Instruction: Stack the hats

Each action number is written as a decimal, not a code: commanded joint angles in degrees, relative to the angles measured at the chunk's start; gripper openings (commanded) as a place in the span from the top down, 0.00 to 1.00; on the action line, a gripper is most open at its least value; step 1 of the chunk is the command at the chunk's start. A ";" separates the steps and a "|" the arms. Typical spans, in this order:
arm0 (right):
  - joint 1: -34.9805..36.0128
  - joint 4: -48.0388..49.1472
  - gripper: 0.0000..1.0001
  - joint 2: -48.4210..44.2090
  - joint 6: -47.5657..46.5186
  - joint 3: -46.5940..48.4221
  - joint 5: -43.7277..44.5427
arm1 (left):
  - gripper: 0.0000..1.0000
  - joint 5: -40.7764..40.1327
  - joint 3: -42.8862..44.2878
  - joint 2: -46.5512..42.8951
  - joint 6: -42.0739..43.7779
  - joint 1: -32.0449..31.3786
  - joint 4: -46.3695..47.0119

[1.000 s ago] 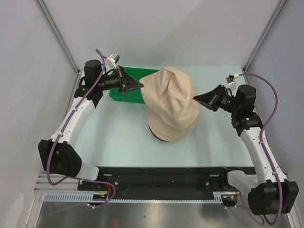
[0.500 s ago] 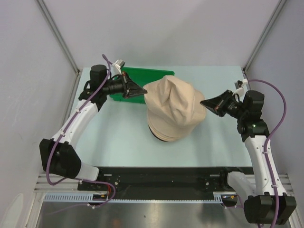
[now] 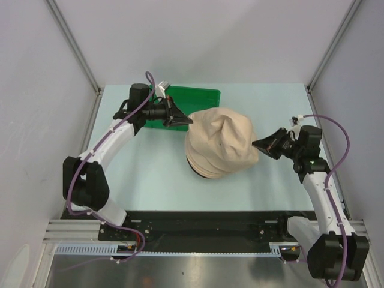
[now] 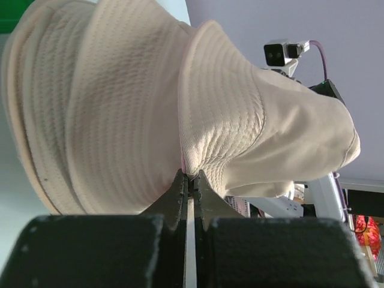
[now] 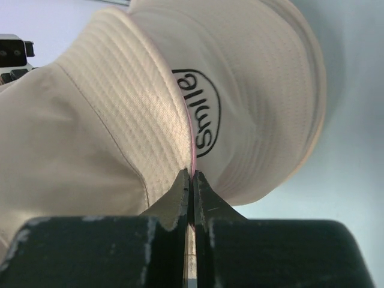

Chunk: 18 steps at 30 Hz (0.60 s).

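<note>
A pile of beige brimmed hats (image 3: 207, 167) rests mid-table. Over it hangs the top hat (image 3: 221, 137), its crown crumpled. My left gripper (image 3: 189, 120) is shut on that hat's brim at the back left; the left wrist view shows the brim (image 4: 219, 120) pinched at my left gripper (image 4: 191, 176), a pink edge showing. On the right side my right gripper (image 3: 256, 143) pinches the opposite brim. In the right wrist view the right gripper (image 5: 192, 174) clamps the pink-edged brim (image 5: 132, 90), and a lower hat (image 5: 264, 96) with a black oval logo lies beyond.
A green plastic tray (image 3: 198, 96) sits at the back of the table behind the left gripper. Grey walls and metal frame posts enclose the pale table (image 3: 144, 174) on three sides.
Both arms have come down and inward, lowering the top hat onto the pile. The hat's crown now sits lower and flatter than a second ago.
</note>
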 commanded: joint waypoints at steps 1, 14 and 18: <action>0.08 3.51 1.00 4.63 -4.39 -2.08 2.66 | 1.00 -1.57 1.50 3.34 3.50 0.39 0.44; 6.05 7.28 1.00 16.68 -7.65 -3.31 9.51 | 1.00 -3.16 0.71 8.87 4.29 0.56 2.21; 8.25 8.95 1.00 20.72 -6.60 -3.75 12.76 | 1.00 -6.75 1.67 10.72 7.36 0.91 -1.66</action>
